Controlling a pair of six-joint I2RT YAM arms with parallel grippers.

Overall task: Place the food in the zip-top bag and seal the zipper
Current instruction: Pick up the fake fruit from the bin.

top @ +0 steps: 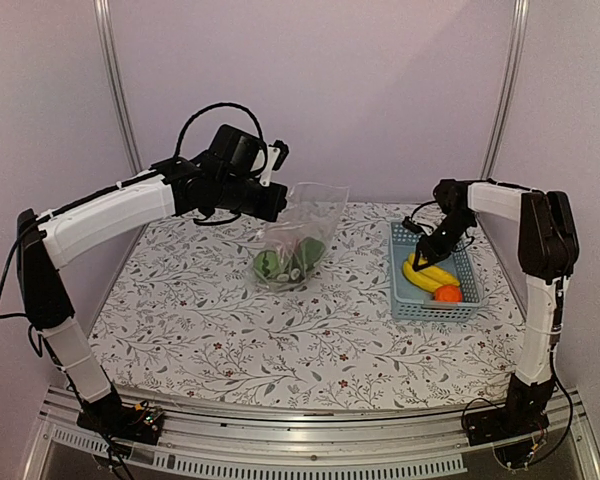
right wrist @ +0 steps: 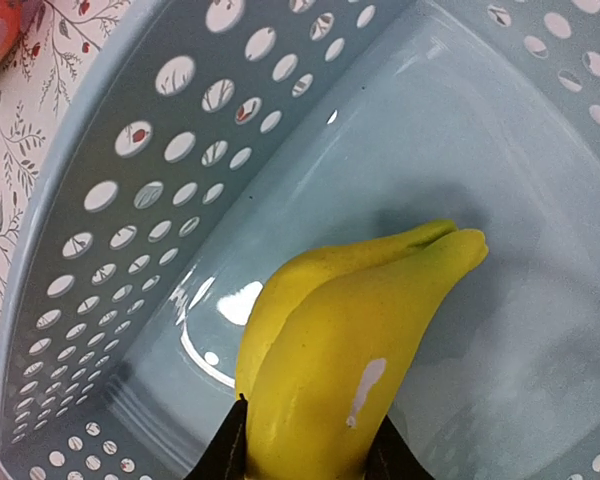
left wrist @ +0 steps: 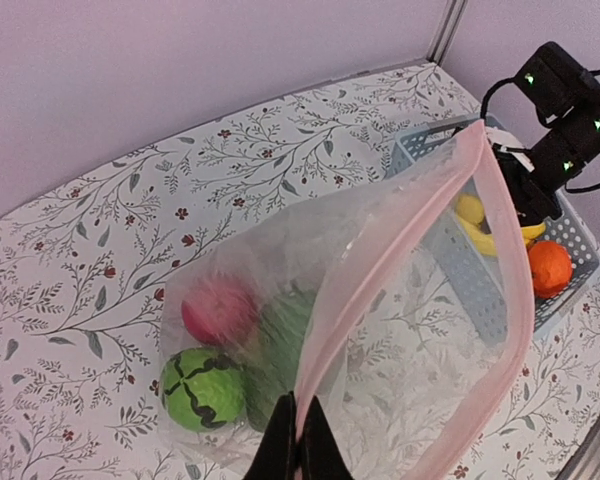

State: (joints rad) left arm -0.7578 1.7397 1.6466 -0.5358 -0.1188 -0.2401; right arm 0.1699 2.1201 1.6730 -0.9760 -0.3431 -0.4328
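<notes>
My left gripper [left wrist: 298,440] is shut on the pink zipper [left wrist: 380,270] edge of the clear zip-top bag [top: 302,232] and holds its mouth up and open. Inside the bag lie a green round fruit [left wrist: 202,388], a red apple [left wrist: 220,310] and a dark green piece [left wrist: 285,335]. My right gripper [right wrist: 308,455] is down in the light-blue basket [top: 465,300], its fingers closed on both sides of the yellow bananas [right wrist: 350,350], which also show in the top view [top: 427,275]. An orange [top: 447,293] lies beside them, also seen in the left wrist view [left wrist: 550,268].
The basket stands at the right of the floral table [top: 280,340], close to the bag's open mouth. Purple walls with metal posts [top: 115,90] close in the back and sides.
</notes>
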